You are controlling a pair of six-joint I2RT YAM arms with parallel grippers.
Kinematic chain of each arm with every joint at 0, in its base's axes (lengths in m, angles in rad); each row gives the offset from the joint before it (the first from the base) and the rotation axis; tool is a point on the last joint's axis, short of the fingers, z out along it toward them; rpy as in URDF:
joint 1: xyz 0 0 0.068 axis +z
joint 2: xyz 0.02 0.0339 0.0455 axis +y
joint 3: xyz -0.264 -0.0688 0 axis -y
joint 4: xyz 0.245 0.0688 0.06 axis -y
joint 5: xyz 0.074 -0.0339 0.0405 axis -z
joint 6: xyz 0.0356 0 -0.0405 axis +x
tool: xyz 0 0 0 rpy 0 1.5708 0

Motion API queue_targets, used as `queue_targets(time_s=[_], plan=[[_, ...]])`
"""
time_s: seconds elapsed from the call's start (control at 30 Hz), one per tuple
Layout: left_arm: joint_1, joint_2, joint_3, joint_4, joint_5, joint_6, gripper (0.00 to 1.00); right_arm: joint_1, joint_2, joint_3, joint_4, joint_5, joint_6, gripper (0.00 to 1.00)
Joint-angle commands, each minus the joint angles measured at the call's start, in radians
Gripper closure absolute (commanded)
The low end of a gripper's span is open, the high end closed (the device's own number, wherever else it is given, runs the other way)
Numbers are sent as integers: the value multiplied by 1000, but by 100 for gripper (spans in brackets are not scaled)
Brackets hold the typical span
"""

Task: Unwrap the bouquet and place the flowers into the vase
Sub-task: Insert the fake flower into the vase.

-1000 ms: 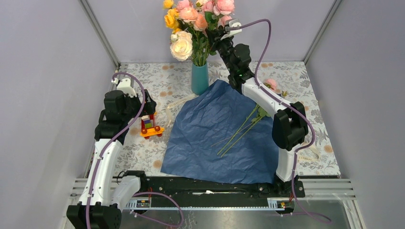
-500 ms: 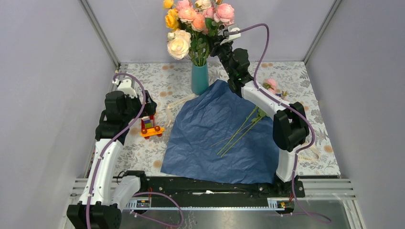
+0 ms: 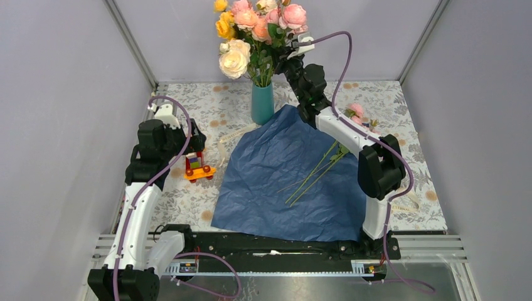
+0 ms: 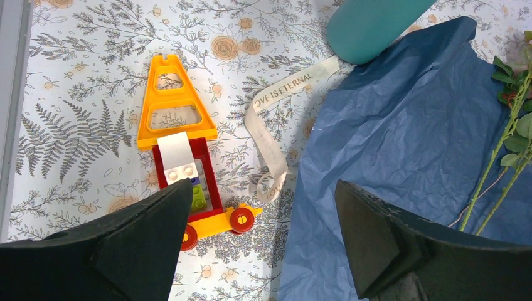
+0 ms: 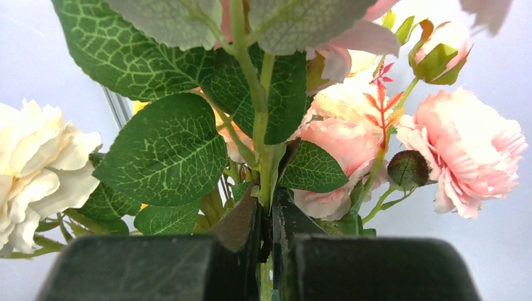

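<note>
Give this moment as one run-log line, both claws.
left claw open over toy truck | right claw shut on stem in vase bunch | pink flowers partly on blue paper

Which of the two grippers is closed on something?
The right gripper, pinching a thin green stem among the roses above the tall teal vase; the left gripper hangs open.
</note>
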Motion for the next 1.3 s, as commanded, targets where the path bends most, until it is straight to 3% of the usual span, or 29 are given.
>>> queue_targets(time_s=[0.0, 0.6, 1.0, 1.27], plan=[[6, -11, 1, 50, 18, 10, 9, 25, -10, -28, 66, 23, -14, 100], [6, -10, -1, 50, 20, 10, 9, 39, 26, -108, 106, 50, -32, 100], [6, -10, -3, 50, 25, 10, 9, 43, 79, 50, 74, 43, -136, 100], [6, -9, -4, 51, 29, 10, 9, 45, 106, -4, 92, 39, -121, 100]])
